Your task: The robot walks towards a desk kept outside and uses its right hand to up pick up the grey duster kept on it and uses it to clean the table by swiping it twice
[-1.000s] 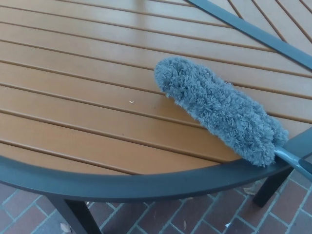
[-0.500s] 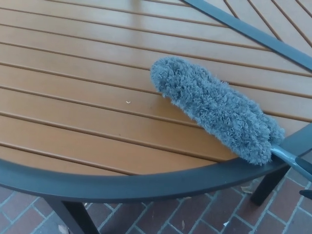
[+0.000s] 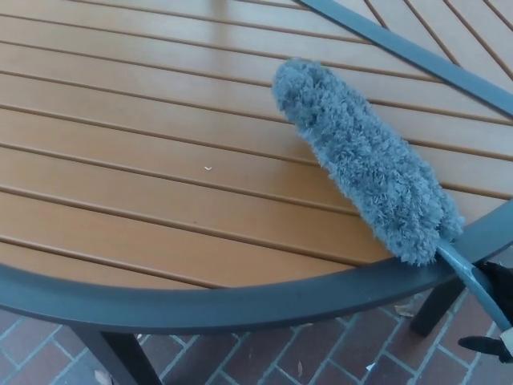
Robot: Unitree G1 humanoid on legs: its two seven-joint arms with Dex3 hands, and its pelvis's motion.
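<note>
Grey duster lies diagonally — head up-left, handle toward right hand, which grasps it.

Slatted wood table with dark rim; grey duster lies on it, small crumb on slats.

a fluffy grey duster lies slantwise on a wooden slatted table, its tip toward the far middle and its base near the table's curved dark grey metal rim at the right. its slim grey-blue handle runs past the rim to the lower right corner, where part of the black right hand shows at the handle. a small pale speck sits on a slat left of the duster. red brick paving lies below.
</note>
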